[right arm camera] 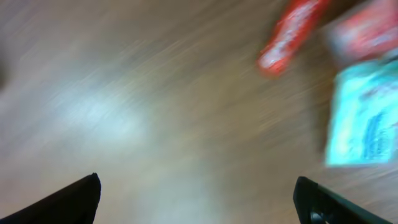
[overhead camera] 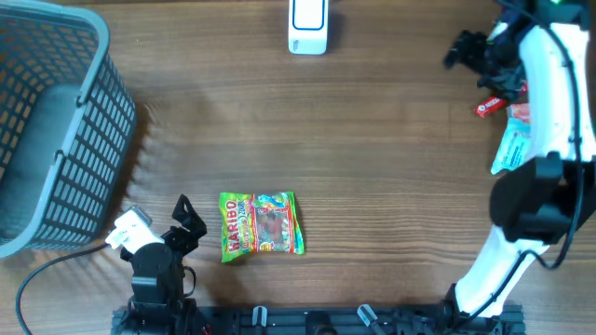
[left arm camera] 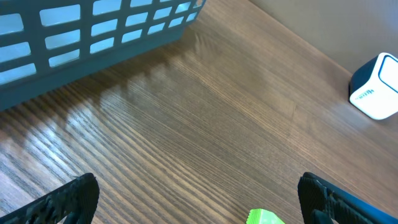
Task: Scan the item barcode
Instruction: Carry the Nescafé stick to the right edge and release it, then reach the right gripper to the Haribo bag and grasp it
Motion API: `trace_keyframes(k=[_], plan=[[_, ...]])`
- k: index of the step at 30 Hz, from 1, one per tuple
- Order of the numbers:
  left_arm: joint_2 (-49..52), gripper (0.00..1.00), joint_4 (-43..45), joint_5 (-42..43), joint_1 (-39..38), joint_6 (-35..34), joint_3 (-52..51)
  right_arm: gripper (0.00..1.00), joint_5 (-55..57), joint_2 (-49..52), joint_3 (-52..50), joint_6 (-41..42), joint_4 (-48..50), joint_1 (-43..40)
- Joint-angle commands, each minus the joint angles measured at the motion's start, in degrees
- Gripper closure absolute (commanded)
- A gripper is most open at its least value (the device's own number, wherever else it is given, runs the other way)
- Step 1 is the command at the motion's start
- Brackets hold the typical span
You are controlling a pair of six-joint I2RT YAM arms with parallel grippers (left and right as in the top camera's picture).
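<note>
Both claws wide open, empty: left claw (overhead camera: 189,216) just beside candy bag (overhead camera: 262,223), right claw (overhead camera: 463,51) near red packet (overhead camera: 488,106). I'd pinch the packet's edge, barcode kept clear for scanner (overhead camera: 308,28).

Bright even light, right-wrist motion blur

HARIBO on the green candy bag (overhead camera: 262,223), small grey marking on the white scanner (left arm camera: 377,86) too small to read
</note>
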Motion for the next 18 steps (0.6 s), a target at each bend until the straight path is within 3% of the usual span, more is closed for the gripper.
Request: trace_keyframes(k=[1,7,11,18], plan=[[-0.46,0.00,-0.09,0.07,0.20,-0.33,0.04,0.00,-9.86,-0.09,-0.74,-16.48,-3.67,8.55],[-0.46,0.00,-0.09,0.07,0.20,-0.33,0.02,0.00,-18.03,-0.09,-7.13,-42.69,-4.31,20.90],[-0.46,0.00,-0.09,0.07,0.20,-0.33,0.02,0.00,-31.93,-0.09,-13.84,-52.33,0.04,26.29],[-0.46,0.00,-0.09,0.09,0.20,-0.33,0.02,0.00,-38.51,-0.09,-29.09,-48.92,20.22,34.07]])
